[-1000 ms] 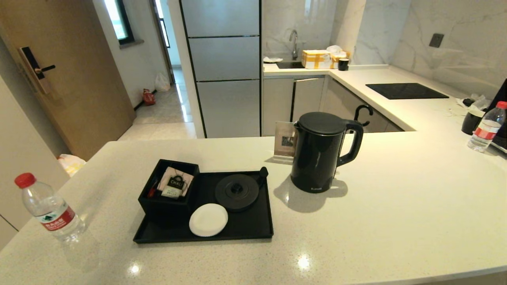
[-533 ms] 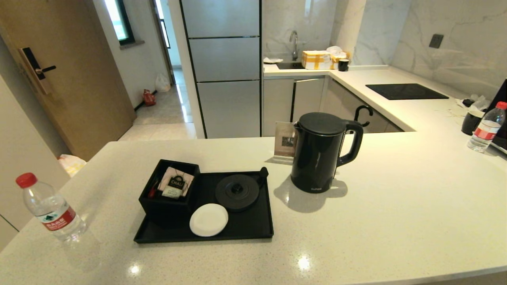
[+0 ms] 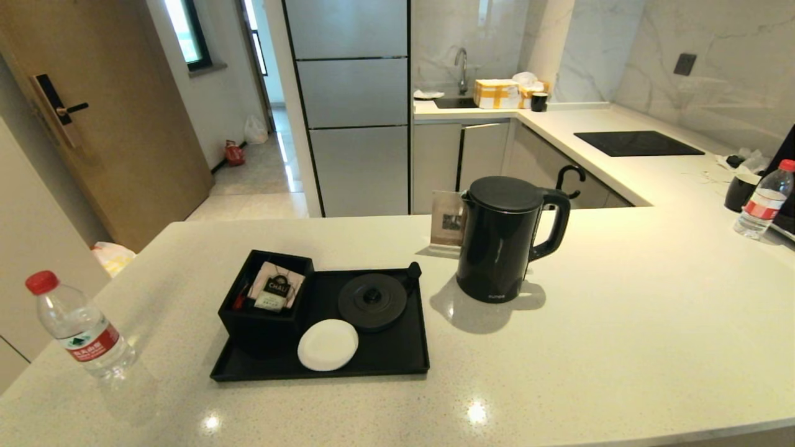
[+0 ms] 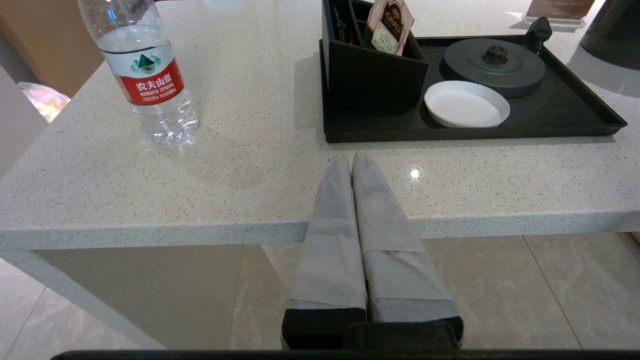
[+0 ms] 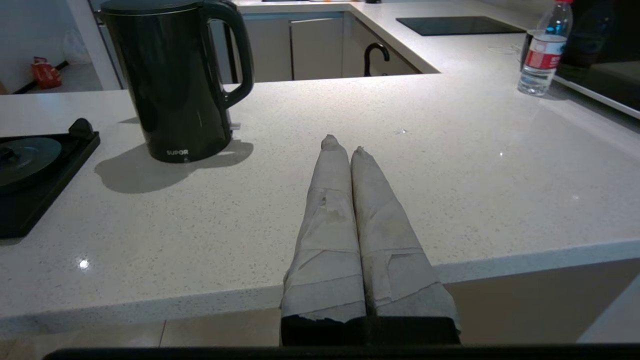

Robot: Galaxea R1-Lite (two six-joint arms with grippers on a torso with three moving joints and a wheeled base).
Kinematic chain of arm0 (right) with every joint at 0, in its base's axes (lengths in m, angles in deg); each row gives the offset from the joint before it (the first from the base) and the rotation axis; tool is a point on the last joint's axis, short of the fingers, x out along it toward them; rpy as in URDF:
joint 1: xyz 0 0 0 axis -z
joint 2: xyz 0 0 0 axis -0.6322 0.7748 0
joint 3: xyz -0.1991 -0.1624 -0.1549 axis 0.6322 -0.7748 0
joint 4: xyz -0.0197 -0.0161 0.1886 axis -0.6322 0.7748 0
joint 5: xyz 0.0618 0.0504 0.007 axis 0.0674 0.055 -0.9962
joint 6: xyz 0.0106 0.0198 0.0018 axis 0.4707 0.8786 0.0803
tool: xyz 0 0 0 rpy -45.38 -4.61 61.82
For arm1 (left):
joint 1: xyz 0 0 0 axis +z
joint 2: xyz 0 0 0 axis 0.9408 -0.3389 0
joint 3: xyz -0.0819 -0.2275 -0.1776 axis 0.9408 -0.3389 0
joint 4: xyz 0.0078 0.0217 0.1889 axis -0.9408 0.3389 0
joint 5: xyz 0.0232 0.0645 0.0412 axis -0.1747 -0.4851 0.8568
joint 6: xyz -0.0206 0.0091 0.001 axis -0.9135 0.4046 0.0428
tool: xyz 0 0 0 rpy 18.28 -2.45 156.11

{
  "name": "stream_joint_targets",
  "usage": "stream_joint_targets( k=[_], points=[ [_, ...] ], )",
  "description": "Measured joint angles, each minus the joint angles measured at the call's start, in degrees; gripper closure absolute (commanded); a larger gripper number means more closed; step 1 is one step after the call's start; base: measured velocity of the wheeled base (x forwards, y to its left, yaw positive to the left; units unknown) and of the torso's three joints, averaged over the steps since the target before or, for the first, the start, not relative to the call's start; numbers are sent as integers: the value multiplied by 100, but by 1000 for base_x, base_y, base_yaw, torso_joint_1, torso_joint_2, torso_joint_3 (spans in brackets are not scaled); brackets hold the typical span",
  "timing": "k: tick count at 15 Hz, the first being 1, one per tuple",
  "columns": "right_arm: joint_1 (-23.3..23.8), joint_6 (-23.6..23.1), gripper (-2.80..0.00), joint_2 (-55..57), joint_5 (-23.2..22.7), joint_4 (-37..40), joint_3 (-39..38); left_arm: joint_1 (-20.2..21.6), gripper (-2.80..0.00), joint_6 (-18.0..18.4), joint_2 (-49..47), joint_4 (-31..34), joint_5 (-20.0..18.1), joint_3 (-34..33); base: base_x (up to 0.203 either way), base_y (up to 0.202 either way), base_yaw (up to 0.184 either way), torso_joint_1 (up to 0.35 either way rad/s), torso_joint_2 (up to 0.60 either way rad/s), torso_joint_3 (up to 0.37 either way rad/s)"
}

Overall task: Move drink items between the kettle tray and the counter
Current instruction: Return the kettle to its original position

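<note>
The black kettle (image 3: 504, 239) (image 5: 172, 80) stands on the beige counter (image 3: 621, 323), right of the flat black tray (image 3: 385, 360) (image 4: 565, 115). A clear water bottle with a red cap (image 3: 77, 326) (image 4: 147, 80) stands on the counter at the far left. A second, similar bottle (image 3: 763, 200) (image 5: 542, 50) stands far right. Neither arm shows in the head view. My left gripper (image 4: 350, 157) is shut and empty over the counter's near edge, short of the tray. My right gripper (image 5: 342, 145) is shut and empty, to the right of the kettle.
On the tray sit a black square box with tea sachets (image 3: 266, 298), a round white coaster (image 3: 327, 344) and the kettle's round base (image 3: 371, 301). A small card stand (image 3: 447, 223) is behind the kettle. The black hob panel (image 3: 636, 143) lies far right.
</note>
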Motion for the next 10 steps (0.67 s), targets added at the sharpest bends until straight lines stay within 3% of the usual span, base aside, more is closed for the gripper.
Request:
stream_joint_targets(
  k=[3, 5, 10],
  points=[
    [0, 174, 0, -2, -576, 690, -93, 0, 0, 1, 0, -2, 0, 0, 0, 0, 0, 0, 0, 0],
    [0, 363, 0, -2, -593, 727, -107, 0, 0, 1, 0, -2, 0, 0, 0, 0, 0, 0, 0, 0],
    [2, 200, 0, -2, -597, 663, -131, 0, 0, 1, 0, 0, 0, 0, 0, 0, 0, 0, 0, 0]
  ],
)
